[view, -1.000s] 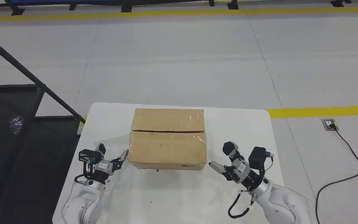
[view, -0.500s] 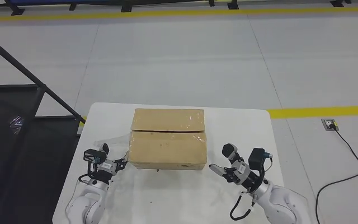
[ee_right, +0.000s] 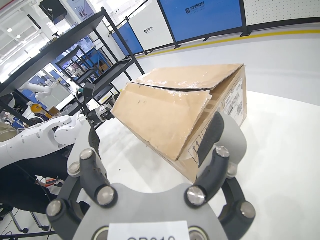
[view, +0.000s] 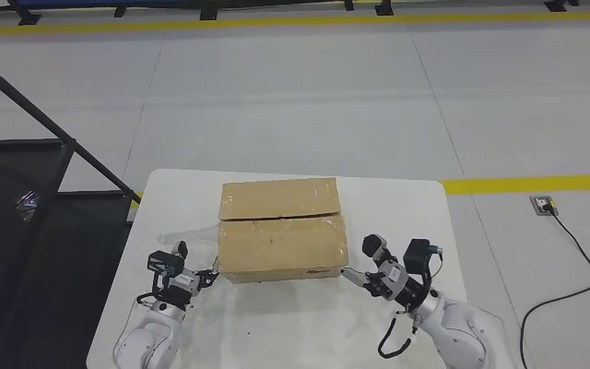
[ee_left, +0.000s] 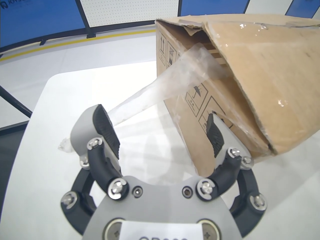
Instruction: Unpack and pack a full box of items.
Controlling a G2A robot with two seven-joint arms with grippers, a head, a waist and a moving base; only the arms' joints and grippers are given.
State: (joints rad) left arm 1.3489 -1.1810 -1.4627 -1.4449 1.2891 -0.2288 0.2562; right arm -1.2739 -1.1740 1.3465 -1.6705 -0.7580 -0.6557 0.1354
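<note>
Top view: your cardboard box (view: pixel 281 231) sits mid-bench (view: pixel 396 203), long side towards the robot. The two top flaps meet at a seam across the middle and the surface is glossy with tape. The left claw (view: pixel 210 275) is at the near-left corner and the right claw (view: pixel 348 273) at the near-right, both low.

Left wrist view: the claw (ee_left: pixel 155 116) is spread wide and holds nothing. One finger is right by the box (ee_left: pixel 262 76) end wall (contact: can't tell). A clear tape strip (ee_left: pixel 160 86) trails from under the raised near flap down to the bench.

Right wrist view: the claw (ee_right: pixel 155 126) is also spread and empty, with one pad just beside the box (ee_right: pixel 160 116) corner. The near flap slopes, its edges are ragged, and there's a gap beneath its end.
</note>
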